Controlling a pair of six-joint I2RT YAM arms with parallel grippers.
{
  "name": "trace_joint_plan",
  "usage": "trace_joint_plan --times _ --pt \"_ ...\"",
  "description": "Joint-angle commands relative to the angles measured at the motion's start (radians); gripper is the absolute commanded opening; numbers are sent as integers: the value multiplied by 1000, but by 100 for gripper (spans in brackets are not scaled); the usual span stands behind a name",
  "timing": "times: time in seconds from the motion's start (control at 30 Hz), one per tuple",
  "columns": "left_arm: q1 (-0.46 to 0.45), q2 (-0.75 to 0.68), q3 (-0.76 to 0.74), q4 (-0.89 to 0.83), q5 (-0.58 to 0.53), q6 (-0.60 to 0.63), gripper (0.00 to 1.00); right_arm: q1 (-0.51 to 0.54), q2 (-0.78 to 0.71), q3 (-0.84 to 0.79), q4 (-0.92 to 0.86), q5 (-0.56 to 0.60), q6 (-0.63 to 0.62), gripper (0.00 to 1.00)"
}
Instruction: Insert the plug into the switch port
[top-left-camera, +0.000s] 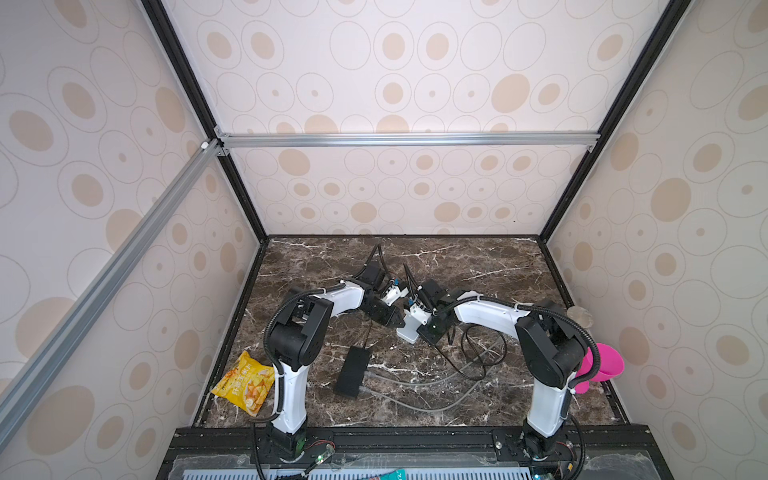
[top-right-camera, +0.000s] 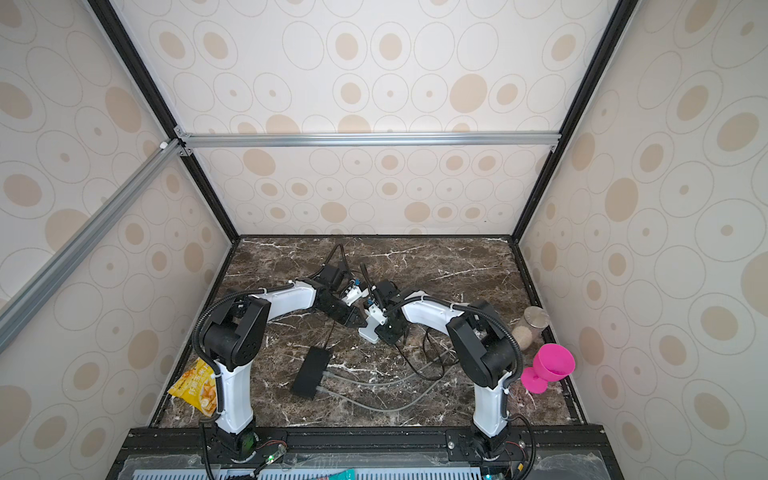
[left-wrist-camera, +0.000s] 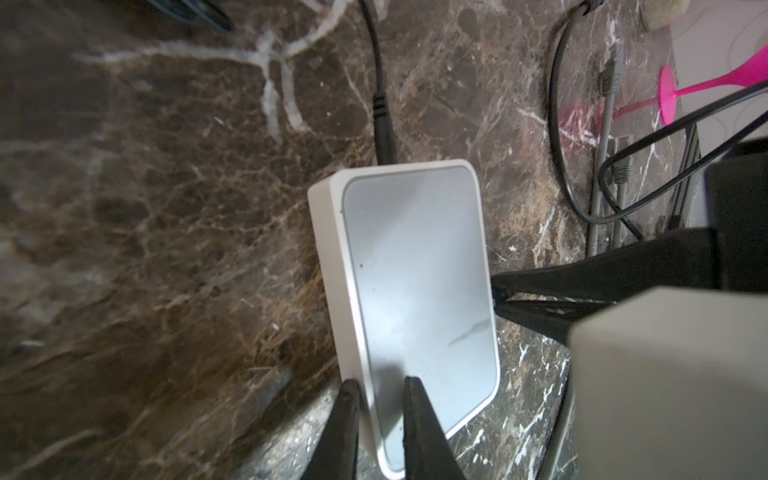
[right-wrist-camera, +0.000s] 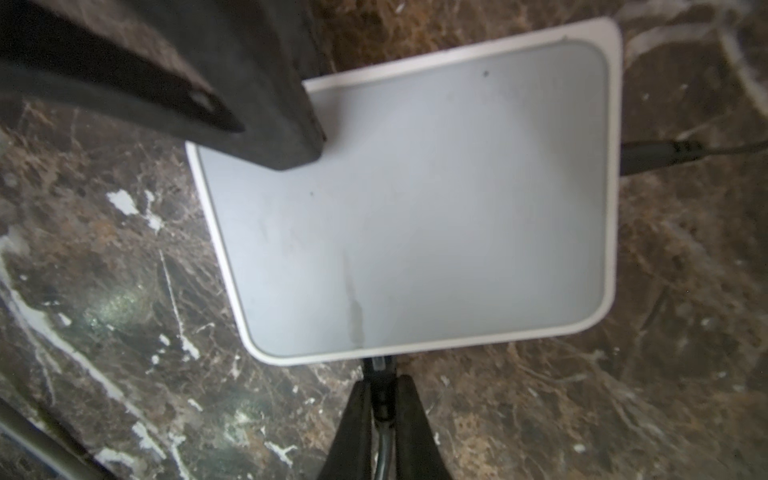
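The white switch (top-left-camera: 406, 331) (top-right-camera: 368, 333) lies on the marble table (top-left-camera: 478, 266), between my two grippers. My left gripper (left-wrist-camera: 380, 384) is part open around a corner of the switch (left-wrist-camera: 415, 291), one finger against its side wall and the other over its grey top. My right gripper (right-wrist-camera: 380, 380) is shut on the black plug (right-wrist-camera: 380, 388), whose cable runs back between the fingers. The plug's tip meets the long side of the switch (right-wrist-camera: 415, 199). The port itself is hidden under the top rim. In the left wrist view the right fingers (left-wrist-camera: 540, 282) point at that side.
Another black cable (left-wrist-camera: 384, 137) (right-wrist-camera: 648, 156) sits in the switch's short end. A black adapter (top-left-camera: 353, 372) with grey cables (top-left-camera: 415, 382) lies nearer the front, a black cable loop (top-left-camera: 482, 353) to its right. Yellow snack bag (top-left-camera: 245, 384) front left; pink cup (top-left-camera: 602, 368) and jar (top-right-camera: 530, 328) at right.
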Motion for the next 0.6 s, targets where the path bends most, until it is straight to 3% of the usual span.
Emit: trace_joint_plan --times 0.0,0.2,0.57 --pt "-47 94 -48 -110 -122 39 19 18 4 47 108 15 -1 12" --pt "-48 97 -44 -114 -128 39 19 18 -65 18 106 41 -15 30" --pt "-48 99 -43 -116 -142 36 19 18 -150 -141 84 54 -3 40"
